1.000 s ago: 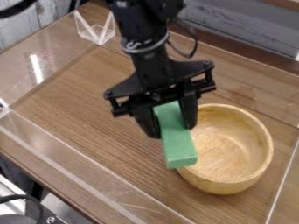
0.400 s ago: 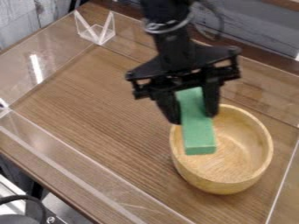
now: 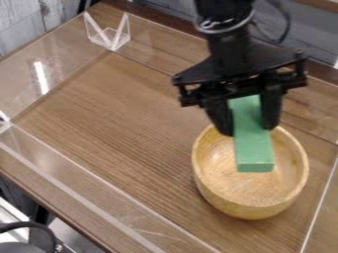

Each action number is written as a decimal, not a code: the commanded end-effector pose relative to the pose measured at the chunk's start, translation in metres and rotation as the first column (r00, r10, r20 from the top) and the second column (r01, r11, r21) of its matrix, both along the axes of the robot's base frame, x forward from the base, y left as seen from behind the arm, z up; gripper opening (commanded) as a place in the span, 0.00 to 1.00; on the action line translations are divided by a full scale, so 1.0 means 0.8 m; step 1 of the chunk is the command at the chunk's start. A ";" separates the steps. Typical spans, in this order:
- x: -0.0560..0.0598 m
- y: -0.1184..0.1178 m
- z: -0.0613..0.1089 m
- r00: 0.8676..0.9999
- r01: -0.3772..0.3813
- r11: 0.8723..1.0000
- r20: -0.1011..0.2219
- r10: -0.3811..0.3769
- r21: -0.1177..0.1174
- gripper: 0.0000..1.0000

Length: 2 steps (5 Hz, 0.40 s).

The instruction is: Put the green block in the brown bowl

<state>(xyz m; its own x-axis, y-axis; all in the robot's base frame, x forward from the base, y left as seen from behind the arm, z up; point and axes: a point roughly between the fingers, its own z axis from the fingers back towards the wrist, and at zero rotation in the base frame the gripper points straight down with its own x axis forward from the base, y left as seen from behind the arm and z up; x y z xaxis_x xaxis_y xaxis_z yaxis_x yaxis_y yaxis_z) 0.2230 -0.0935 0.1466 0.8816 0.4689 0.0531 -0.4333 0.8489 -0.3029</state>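
The green block point(image 3: 254, 140) hangs upright from my gripper point(image 3: 247, 109), whose black fingers are shut on its upper end. Its lower end sits over the inside of the brown bowl point(image 3: 219, 186), a light wooden bowl at the lower right of the table. I cannot tell whether the block touches the bowl's floor. My arm comes down from the top of the view and hides the bowl's far rim.
The wooden table point(image 3: 106, 109) is ringed by low clear plastic walls. A small clear stand point(image 3: 107, 30) rests at the back left. The table's front edge runs across the lower left of the view.
My gripper has carried the green block to the right and slightly up, from beside the bowl's left rim to over the bowl's middle. The wrist has also rolled a little.
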 end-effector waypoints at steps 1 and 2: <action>0.011 -0.011 0.020 0.998 0.015 1.000 0.069 -0.014 -0.009 0.00; 0.013 -0.018 0.021 0.997 0.023 1.000 0.078 -0.022 -0.009 0.00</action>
<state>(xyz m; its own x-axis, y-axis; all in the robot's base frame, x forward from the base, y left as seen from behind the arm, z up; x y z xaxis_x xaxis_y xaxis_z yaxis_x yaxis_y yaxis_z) 0.2248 -0.1041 0.1474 0.8891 0.4517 0.0738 -0.4107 0.8586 -0.3068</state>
